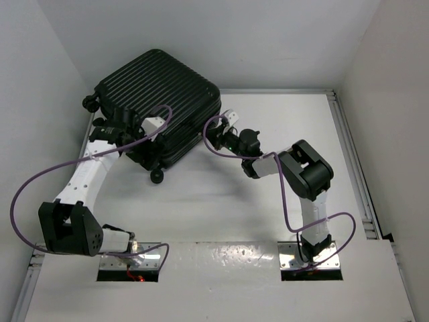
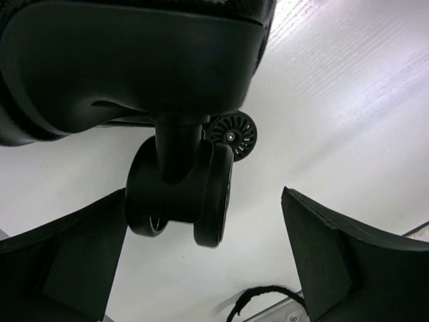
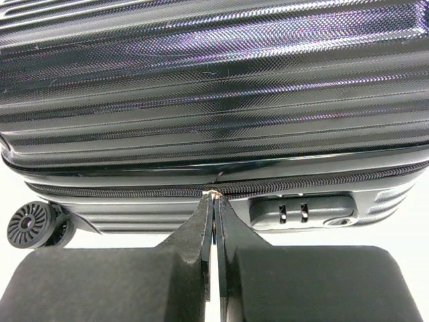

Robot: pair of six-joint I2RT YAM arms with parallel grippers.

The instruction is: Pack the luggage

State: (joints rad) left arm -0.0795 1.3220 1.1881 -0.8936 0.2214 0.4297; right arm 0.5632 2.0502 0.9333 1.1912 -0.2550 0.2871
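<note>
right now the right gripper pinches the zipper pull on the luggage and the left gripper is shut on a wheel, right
The left gripper is open, fingers apart either side of the wheel; the left wrist view shows it. The right gripper does pinch the zipper pull on the luggage.

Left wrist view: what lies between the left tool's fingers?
A caster wheel of the luggage, hanging under its corner, sits between the open left tool fingers; bare table behind. The left wrist view shows it.
</note>
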